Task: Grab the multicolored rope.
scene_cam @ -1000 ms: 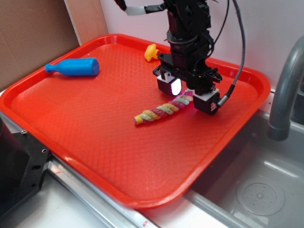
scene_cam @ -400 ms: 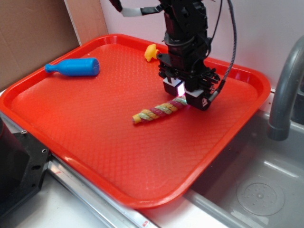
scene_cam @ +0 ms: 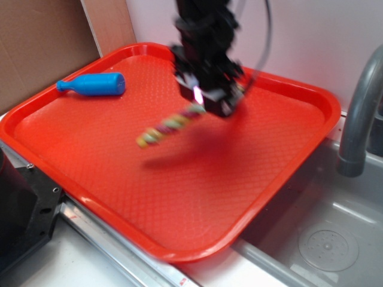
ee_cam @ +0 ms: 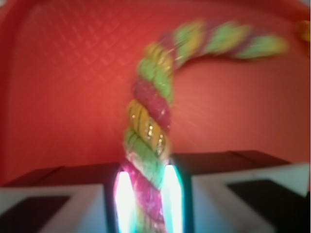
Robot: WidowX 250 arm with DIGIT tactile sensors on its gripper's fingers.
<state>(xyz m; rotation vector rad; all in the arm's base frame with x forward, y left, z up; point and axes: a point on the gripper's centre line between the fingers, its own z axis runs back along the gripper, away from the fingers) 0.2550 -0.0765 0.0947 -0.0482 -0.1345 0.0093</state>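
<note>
Gripping one end of the multicolored rope [scene_cam: 170, 124], the hand [scene_cam: 203, 98] dangles it above the red tray [scene_cam: 179, 197].

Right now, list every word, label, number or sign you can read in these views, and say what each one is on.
None can be read.
Blue bottle: plain, no label visible.
Red tray: only an embossed diamond texture.
Multicolored rope: no print.
Claw: blurred by motion; any marking on it cannot be made out.
</note>
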